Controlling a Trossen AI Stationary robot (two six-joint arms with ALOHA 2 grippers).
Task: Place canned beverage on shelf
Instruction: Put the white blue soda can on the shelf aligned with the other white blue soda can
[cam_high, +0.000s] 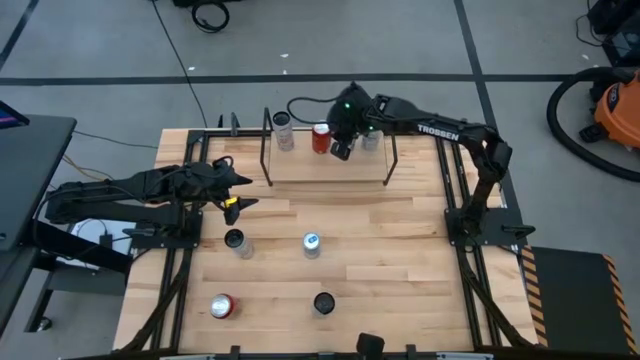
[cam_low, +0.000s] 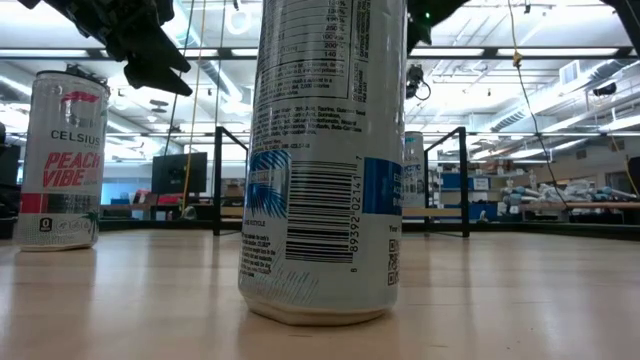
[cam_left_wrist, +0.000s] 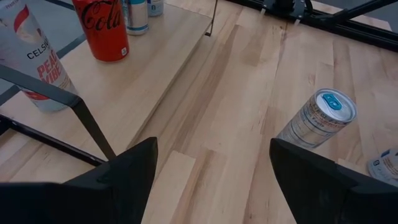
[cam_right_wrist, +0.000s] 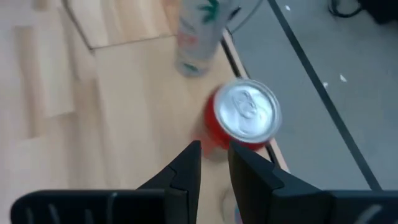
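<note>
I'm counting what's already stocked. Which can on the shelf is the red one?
The red cola can, standing in the middle of the shelf. The cans either side of it, the one at left and at right, are pale.

We see a smooth pale wood table (cam_high: 400, 260), a shiny metal can (cam_low: 322, 160), and thin black metal shelf (cam_high: 330, 165) rods

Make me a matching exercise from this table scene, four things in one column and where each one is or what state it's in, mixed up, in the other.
1. red cola can
2. blue-top can
3. left gripper
4. right gripper

A. shut, above the shelf
B. open, over the table's left side
C. upright on the shelf
D. upright on the table, mid-board

Pairs: 1-C, 2-D, 3-B, 4-A
</note>
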